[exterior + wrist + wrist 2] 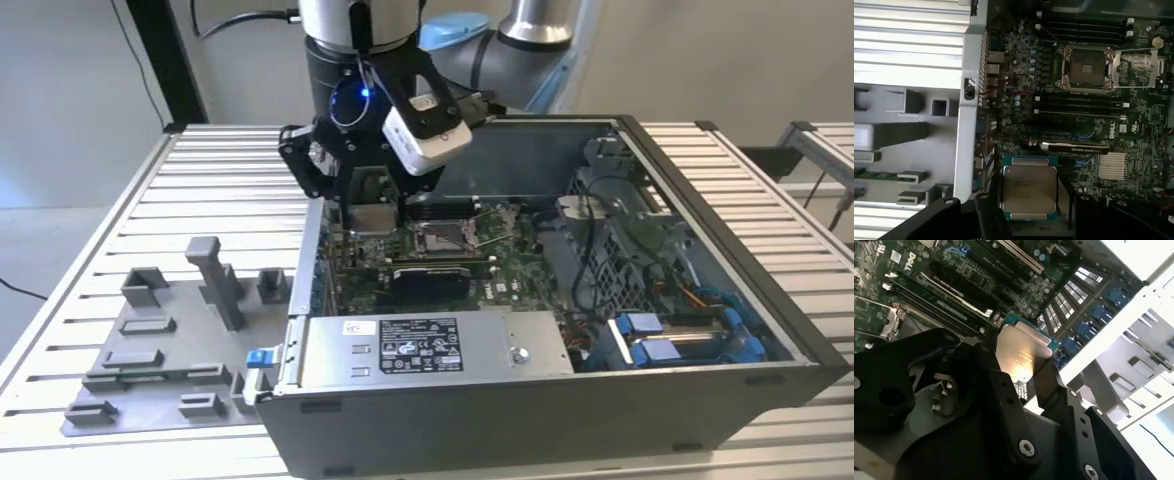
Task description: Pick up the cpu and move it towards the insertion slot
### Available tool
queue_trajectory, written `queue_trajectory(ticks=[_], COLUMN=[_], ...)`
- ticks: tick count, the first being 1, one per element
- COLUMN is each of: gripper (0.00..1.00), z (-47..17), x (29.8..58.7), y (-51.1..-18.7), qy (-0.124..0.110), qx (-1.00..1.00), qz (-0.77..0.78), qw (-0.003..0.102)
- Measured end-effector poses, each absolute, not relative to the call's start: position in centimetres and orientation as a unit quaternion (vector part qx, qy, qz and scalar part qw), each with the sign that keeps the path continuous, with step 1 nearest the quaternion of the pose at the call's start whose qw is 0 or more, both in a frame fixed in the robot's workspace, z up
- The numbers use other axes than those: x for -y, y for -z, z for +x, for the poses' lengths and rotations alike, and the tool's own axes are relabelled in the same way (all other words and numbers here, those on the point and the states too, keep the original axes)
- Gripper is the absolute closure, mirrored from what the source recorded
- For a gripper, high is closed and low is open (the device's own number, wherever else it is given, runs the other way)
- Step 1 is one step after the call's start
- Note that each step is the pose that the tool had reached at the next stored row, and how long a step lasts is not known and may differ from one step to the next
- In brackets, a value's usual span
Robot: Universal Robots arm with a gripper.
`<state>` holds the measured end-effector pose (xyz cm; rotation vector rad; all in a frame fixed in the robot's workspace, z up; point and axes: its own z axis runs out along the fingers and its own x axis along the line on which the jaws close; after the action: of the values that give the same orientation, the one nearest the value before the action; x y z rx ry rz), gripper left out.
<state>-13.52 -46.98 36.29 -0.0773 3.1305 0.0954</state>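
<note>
My gripper (371, 212) is shut on the cpu (374, 218), a thin square chip with a silvery metal top. I hold it by its edges above the green motherboard inside the open computer case. Both wrist views show the cpu (1021, 352) (1029, 187) between the black fingers (1046, 382), with the gripper (1029, 202) around it. The insertion slot (441, 237) is a square socket with a silver frame and a dark centre. It lies just toward the exterior view's right of the cpu and below its height. In the first wrist view the insertion slot (1086, 67) stands open with its metal lid (1139, 65) swung aside.
The case's side wall (310, 270) runs close beside the gripper. A grey fixture tray (174, 330) with upright blocks sits outside it on the slatted table. A power supply (427, 345) and drive bays with blue tabs (667, 340) line the case's near side. Memory slots (1079, 107) run beside the socket.
</note>
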Motion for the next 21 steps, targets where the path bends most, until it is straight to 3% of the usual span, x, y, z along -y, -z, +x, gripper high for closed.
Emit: queue_trajectory(ticks=[21], gripper=[1.00], z=[-5.3], x=[46.5], y=[-35.8], qy=[-0.030], qx=[-0.999], qz=[-0.018], qw=[0.005])
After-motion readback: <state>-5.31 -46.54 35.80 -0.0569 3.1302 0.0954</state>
